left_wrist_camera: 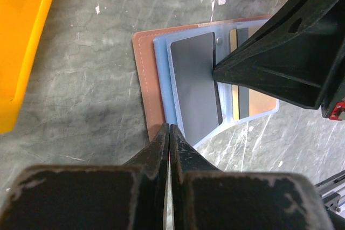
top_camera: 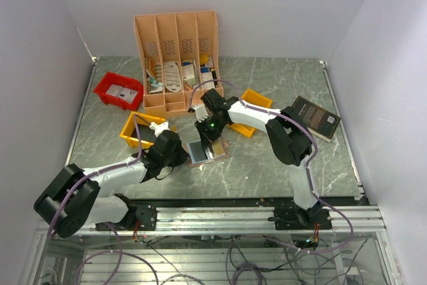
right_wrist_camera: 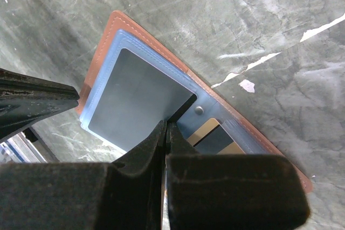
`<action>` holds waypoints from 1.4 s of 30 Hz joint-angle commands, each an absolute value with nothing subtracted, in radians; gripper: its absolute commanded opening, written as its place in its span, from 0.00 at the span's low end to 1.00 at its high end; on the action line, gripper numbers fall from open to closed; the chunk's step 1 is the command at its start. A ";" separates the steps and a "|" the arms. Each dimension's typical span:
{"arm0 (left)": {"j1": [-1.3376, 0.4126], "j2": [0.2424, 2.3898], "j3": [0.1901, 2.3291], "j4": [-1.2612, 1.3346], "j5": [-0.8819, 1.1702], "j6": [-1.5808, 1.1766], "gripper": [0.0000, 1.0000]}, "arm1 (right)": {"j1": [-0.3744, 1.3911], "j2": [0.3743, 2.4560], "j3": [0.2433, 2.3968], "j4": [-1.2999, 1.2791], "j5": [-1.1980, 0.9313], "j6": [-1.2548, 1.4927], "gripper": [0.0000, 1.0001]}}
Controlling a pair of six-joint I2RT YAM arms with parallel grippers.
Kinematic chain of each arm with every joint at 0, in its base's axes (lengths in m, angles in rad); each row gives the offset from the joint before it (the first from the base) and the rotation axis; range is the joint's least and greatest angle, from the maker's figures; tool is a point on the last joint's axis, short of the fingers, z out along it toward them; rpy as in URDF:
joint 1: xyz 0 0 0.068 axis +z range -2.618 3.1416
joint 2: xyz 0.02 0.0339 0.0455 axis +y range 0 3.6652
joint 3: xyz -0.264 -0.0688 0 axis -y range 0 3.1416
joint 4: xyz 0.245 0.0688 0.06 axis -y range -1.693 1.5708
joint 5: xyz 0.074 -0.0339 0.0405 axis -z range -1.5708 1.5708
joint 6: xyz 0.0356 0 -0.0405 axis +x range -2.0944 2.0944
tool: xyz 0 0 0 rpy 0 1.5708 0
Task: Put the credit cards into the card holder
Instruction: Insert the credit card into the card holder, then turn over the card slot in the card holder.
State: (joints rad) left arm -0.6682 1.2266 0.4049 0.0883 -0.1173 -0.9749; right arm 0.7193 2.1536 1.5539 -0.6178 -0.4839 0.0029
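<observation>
Both my grippers were squeezed shut: left gripper [left_wrist_camera: 170, 127] touching the card holder [left_wrist_camera: 142, 74] at its near edge, right gripper [right_wrist_camera: 166, 125] poking the grey card [right_wrist_camera: 135, 98] lying in its blue pocket [right_wrist_camera: 123, 39]. A second card [right_wrist_camera: 207, 129] sat tucked in beside it. I think only a last push was left.

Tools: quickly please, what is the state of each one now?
Left tool: closed, tips at the card holder edge; whether it grips cannot be told.
Right tool: closed, tips against the grey card.
</observation>
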 commanded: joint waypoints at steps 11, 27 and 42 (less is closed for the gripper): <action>-0.652 1.282 0.432 0.161 -0.079 -0.956 0.07 | 0.717 2.206 1.551 -0.643 -0.436 -0.012 0.00; -0.652 1.334 0.462 0.139 -0.056 -0.937 0.07 | 0.718 2.203 1.551 -0.641 -0.441 -0.011 0.00; -0.652 1.313 0.469 0.112 -0.059 -0.924 0.30 | 0.715 2.155 1.559 -0.643 -0.446 -0.015 0.04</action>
